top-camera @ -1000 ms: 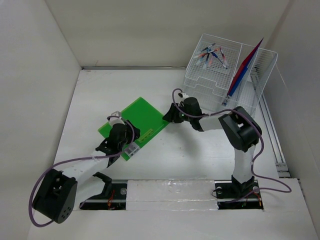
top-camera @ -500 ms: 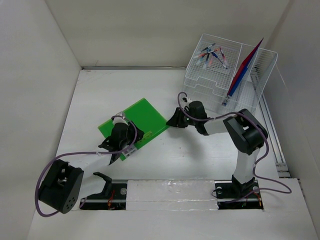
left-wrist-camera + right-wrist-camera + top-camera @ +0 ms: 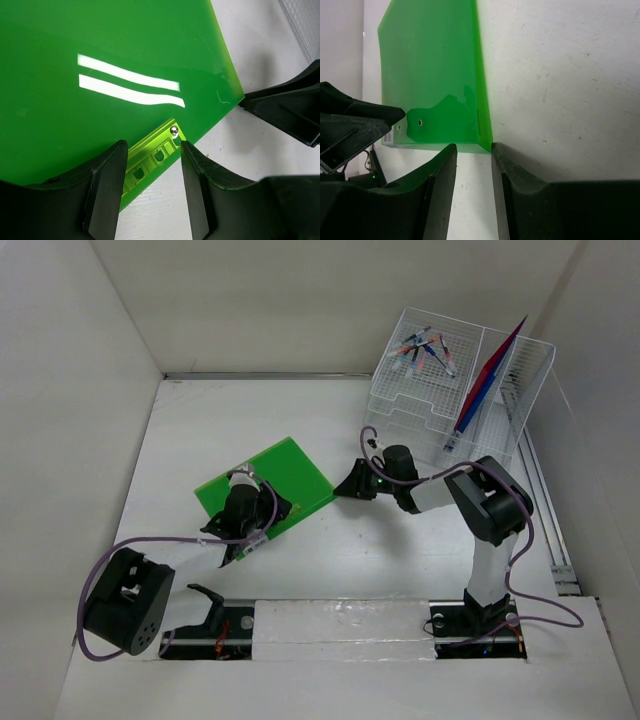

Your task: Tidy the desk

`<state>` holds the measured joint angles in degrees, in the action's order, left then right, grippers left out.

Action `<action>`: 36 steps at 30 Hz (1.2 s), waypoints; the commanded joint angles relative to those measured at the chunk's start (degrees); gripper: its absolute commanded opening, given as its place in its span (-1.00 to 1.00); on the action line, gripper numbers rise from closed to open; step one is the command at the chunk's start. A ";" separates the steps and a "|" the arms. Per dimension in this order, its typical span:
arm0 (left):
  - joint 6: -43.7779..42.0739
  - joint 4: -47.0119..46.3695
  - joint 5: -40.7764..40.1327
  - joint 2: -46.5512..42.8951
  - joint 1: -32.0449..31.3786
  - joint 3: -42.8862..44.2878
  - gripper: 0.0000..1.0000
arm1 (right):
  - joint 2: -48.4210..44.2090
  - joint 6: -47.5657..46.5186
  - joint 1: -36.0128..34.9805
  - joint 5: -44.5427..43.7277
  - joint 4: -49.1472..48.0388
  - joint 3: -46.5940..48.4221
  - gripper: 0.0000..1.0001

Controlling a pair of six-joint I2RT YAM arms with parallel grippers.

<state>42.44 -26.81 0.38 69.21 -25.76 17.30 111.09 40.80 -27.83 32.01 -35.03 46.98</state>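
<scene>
**Desk of matte white (image 3: 190, 430) sees right gripper (image 3: 472, 150) narrow on flat green plastic folder (image 3: 285, 470)**

Within the past second the right gripper's fingers have drawn closer together. A gap remains, and the folder's right corner sits at their mouth, not yet pinched. The left gripper (image 3: 151, 147) has not altered. Its fingers are apart, poised over the folder's near edge with the clip rail (image 3: 145, 167) showing between them. The folder has barely shifted and lies left of the desk's centre, well apart from the clear wire-mesh rack (image 3: 450, 390) at the far right. A two-handed lift looks imminent; filing remains undone.
</scene>
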 commanded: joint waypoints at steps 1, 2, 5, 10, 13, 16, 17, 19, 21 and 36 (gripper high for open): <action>-0.78 -2.02 0.76 0.22 0.27 0.80 -0.14 | -0.79 -0.63 -0.38 1.48 -4.00 1.18 -0.20; -0.78 -1.93 0.93 0.57 0.27 1.07 -0.14 | -0.35 -0.46 -0.38 1.22 -3.91 1.44 -0.19; -0.78 -2.98 0.85 0.75 0.27 0.63 -0.14 | 1.23 -0.11 0.14 0.60 -4.52 2.67 -0.18; -0.69 -3.42 1.20 1.45 0.27 0.72 -0.15 | 4.66 1.57 -0.47 2.70 -7.69 5.04 -0.20; -0.42 -3.78 1.90 1.72 0.27 0.63 -0.14 | 5.28 0.96 -1.78 1.48 -8.04 5.22 -0.24; -0.42 -4.56 1.73 1.81 0.27 0.19 -0.15 | 5.81 0.60 -2.49 2.44 -7.16 6.02 -0.42; -0.25 -4.92 1.73 1.98 0.27 0.10 -0.15 | 5.55 0.69 -2.49 2.36 -7.16 5.58 -0.48; -0.25 -4.66 2.17 2.16 0.27 0.45 -0.15 | 4.84 1.47 -2.49 2.97 -8.21 4.96 -0.59; -0.42 -4.83 2.08 2.33 0.27 0.54 -0.15 | 4.66 1.83 -2.49 4.20 -8.39 4.87 -0.63; -0.42 -6.15 3.04 3.65 0.27 1.51 -0.15 | 3.34 3.94 -1.96 9.04 -11.37 -1.10 -0.51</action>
<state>42.33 -30.79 2.33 72.10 -25.76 17.30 115.72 44.03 -29.63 38.98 -41.80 47.44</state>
